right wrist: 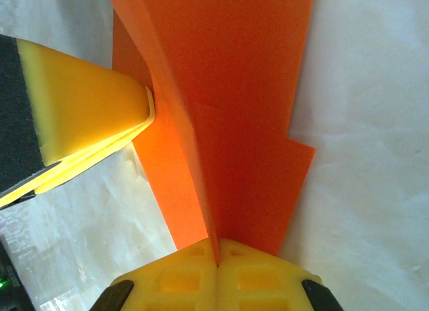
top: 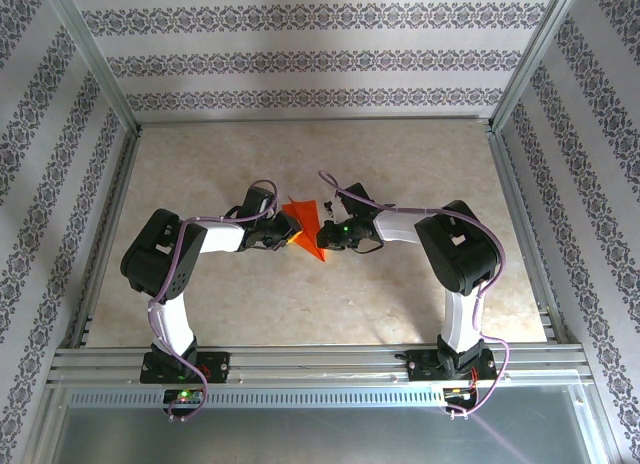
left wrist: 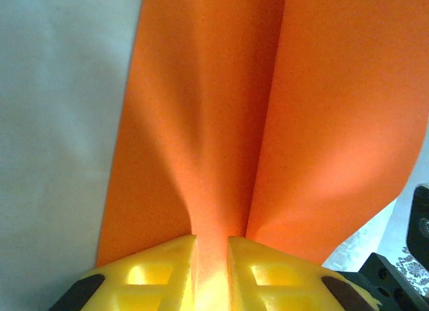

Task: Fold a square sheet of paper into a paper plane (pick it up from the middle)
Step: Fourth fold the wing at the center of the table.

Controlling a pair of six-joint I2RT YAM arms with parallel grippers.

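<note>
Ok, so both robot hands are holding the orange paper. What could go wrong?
Both the left gripper and the right gripper pinch the thin orange-red folded paper; if they pull apart, it could tear. Each grips only a small bit, so it might slip and the creases go crooked.

The left gripper (top: 287, 230) and right gripper (top: 326, 234) flank a folded orange paper (top: 306, 222) at the middle of the table (top: 400, 164).

Bright, even light; the orange paper (left wrist: 201, 123) blurs close to the wrist cameras.
</note>
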